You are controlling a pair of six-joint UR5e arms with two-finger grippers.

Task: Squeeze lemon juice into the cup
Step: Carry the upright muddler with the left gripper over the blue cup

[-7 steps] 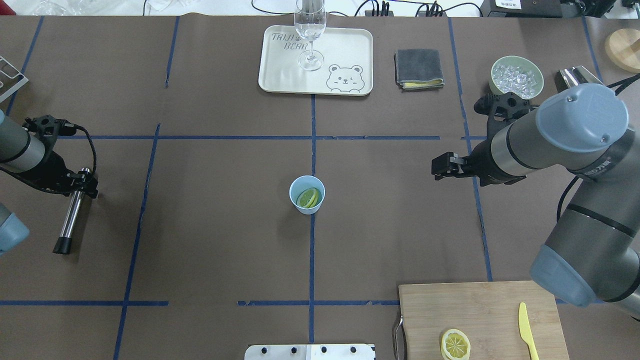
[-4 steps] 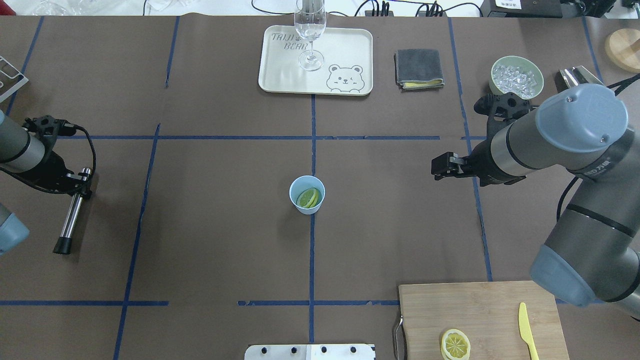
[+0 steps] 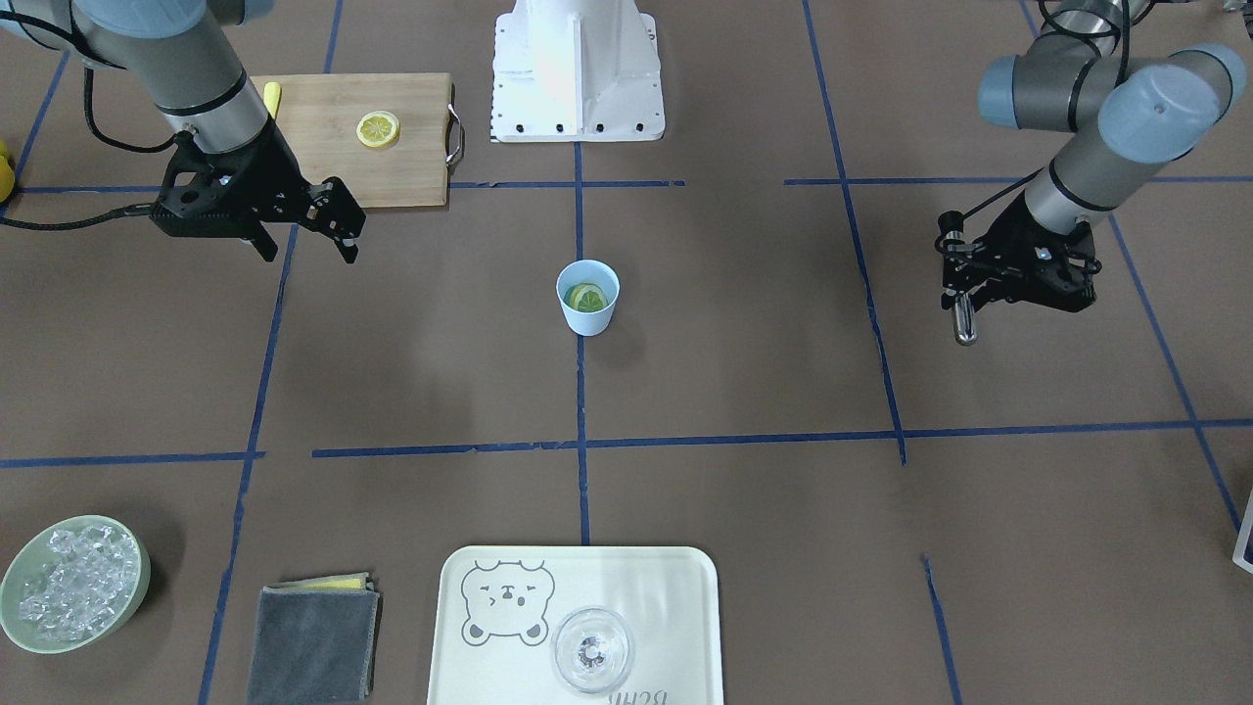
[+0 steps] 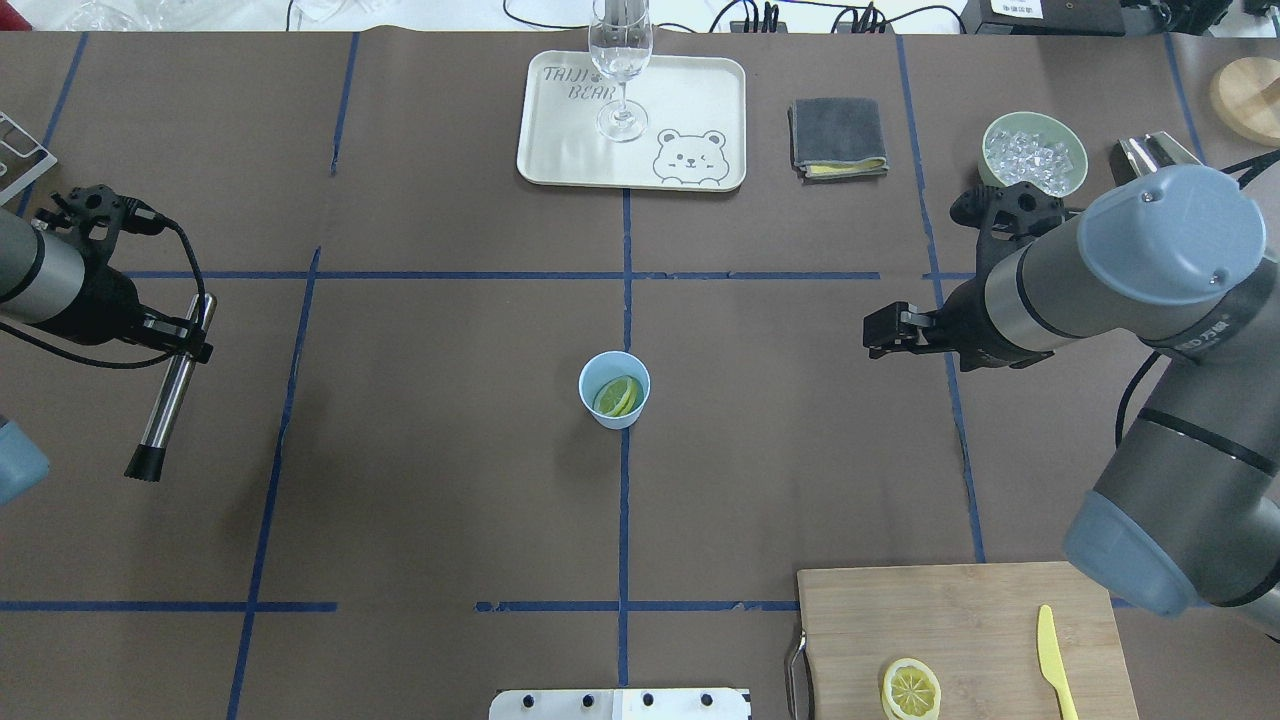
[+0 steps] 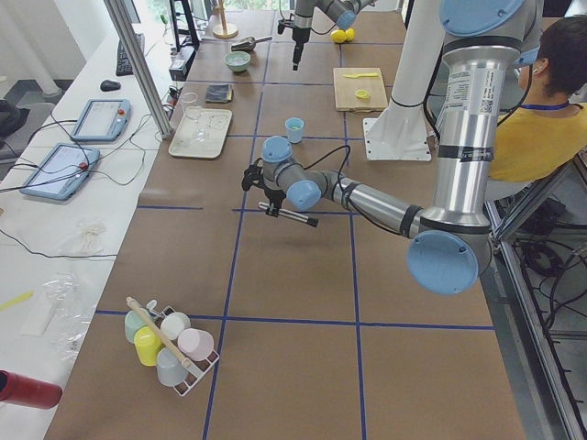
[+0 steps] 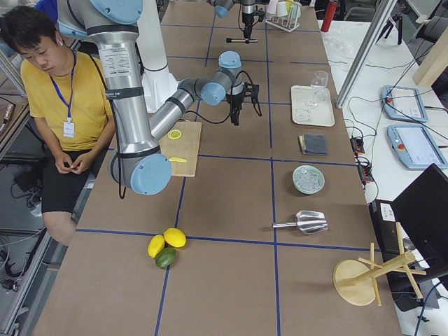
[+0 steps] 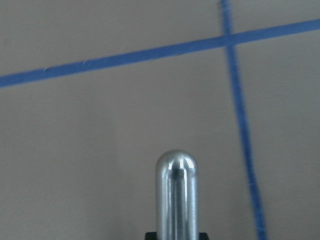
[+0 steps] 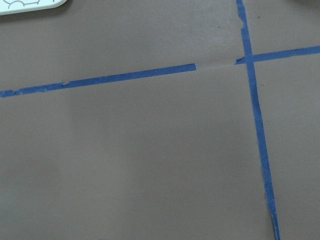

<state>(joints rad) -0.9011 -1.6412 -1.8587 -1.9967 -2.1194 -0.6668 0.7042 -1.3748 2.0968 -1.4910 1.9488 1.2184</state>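
The light-blue cup (image 4: 614,390) stands at the table's middle, also in the front view (image 3: 588,297). A yellow-green lemon piece (image 4: 617,396) lies inside it, also in the front view (image 3: 587,297). My left gripper (image 4: 185,335) is at the left side, far from the cup, shut on a metal rod (image 4: 165,405) with a black tip. The rod's rounded end shows in the left wrist view (image 7: 176,200). My right gripper (image 4: 872,335) hovers right of the cup. In the front view it (image 3: 308,250) is open and empty.
A cutting board (image 4: 960,620) at front right bears a thin lemon slice (image 4: 910,690) and a yellow knife (image 4: 1055,665). At the back are a tray (image 4: 700,100) with a clear glass (image 4: 620,60), a grey cloth (image 4: 838,138) and a green bowl of ice (image 4: 1033,152).
My left gripper has carried the metal rod toward the table's far side and slightly toward the centre. The right arm has barely moved. The cup and lemon stay put.
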